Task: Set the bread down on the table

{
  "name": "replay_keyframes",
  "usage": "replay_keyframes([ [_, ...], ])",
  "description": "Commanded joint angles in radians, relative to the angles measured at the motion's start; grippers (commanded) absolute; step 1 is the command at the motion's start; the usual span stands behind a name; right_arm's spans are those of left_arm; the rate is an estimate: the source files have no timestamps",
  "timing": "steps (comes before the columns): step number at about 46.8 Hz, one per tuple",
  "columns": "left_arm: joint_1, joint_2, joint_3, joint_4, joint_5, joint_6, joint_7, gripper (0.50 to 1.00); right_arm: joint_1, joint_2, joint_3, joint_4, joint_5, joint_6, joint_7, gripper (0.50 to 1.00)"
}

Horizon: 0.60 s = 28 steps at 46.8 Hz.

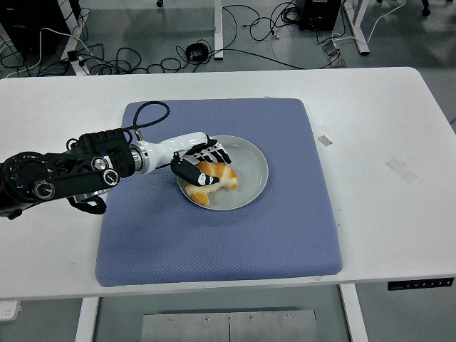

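Counter (370, 214): white, spans the frame; its near edge runs along the bottom.

Mat (221, 235): blue-grey, textured, square with rounded corners, lying flat on the counter's middle.

My left arm (64, 174): black, comes in from 9 o'clock and lies low over the mat's left edge; a black cable loops above the wrist at about 2 o'clock of the forearm. The wrist section is white.

Plate (253, 174): grey, round, resting on the mat a little above its centre.

My left hand (199, 160): reaches over the plate's rim at 9 o'clock. Fingers (217, 152) curl over the top of the bread from 11 o'clock; the thumb (187, 171) presses in from 10 o'clock. Hand clamped on the bread.

Bread (214, 178): golden-brown roll with a paler underside, in the left half of the plate, between my fingers and thumb. Its lower end at 7 o'clock touches the plate near the rim. I cannot tell whether the rest is lifted clear.

Tape (325, 140): small grey strip on the bare counter, just off the mat at 3 o'clock. A second strip (402, 169) lies well apart, further toward 3 o'clock.
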Motion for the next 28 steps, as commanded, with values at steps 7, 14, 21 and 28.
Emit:
replay_keyframes([
  [7,-0.004,0.005,-0.005,0.0,-0.007,-0.001,0.0,0.571,0.0,0.0,0.0,0.001,0.0,0.0,0.0,1.0],
  [14,-0.008,0.008,-0.009,-0.002,-0.012,-0.001,0.0,0.571,0.0,0.0,0.0,0.001,0.0,-0.001,0.0,1.0],
  [21,-0.013,0.026,-0.021,-0.002,-0.015,-0.001,0.0,0.572,0.0,0.0,0.0,0.0,0.0,0.0,0.0,1.0],
  [28,-0.028,0.049,-0.053,-0.002,-0.015,-0.002,0.0,0.574,0.0,0.0,0.0,0.001,0.0,0.0,0.0,1.0],
])
